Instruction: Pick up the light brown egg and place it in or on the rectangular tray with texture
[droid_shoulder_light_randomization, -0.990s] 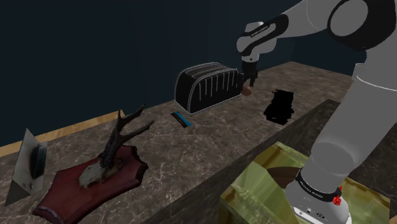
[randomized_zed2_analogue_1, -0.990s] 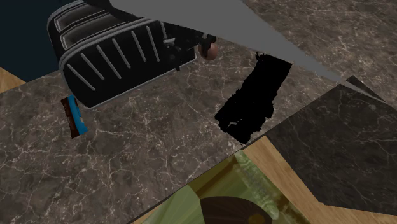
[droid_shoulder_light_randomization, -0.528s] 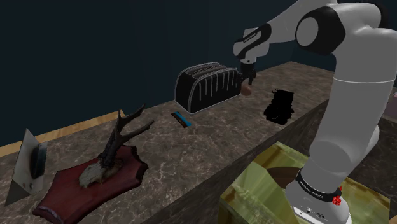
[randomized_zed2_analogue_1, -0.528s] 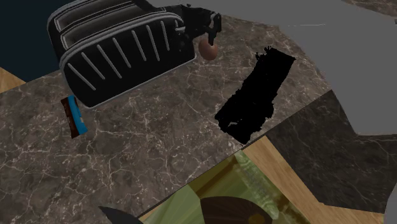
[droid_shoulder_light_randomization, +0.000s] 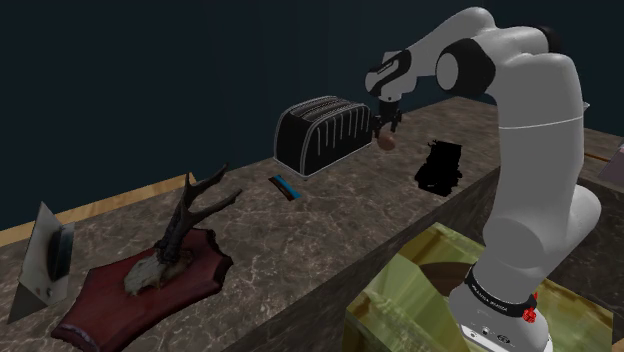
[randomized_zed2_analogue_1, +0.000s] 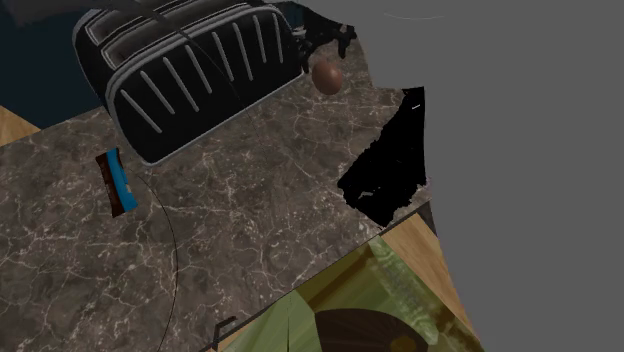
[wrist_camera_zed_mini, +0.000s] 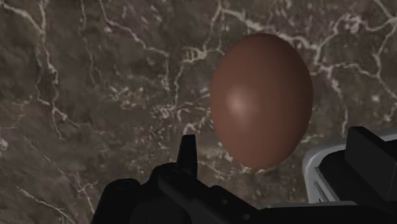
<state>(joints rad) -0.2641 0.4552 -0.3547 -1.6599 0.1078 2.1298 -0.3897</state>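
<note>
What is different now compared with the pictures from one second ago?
The arm changed pose: its big links, which leaned across the shoulder view's upper right, now stand upright. The gripper, open near the brown egg, barely moved. The toaster shifted slightly. The blue bar, black tray and antler plaque stayed.

You see a dark, white-veined counter (droid_shoulder_light_randomization: 330, 225) crossing the middle of the frame, a dim navy wall (droid_shoulder_light_randomization: 150, 80) at upper left, and a pale wood strip (droid_shoulder_light_randomization: 100, 204) between them.
</note>
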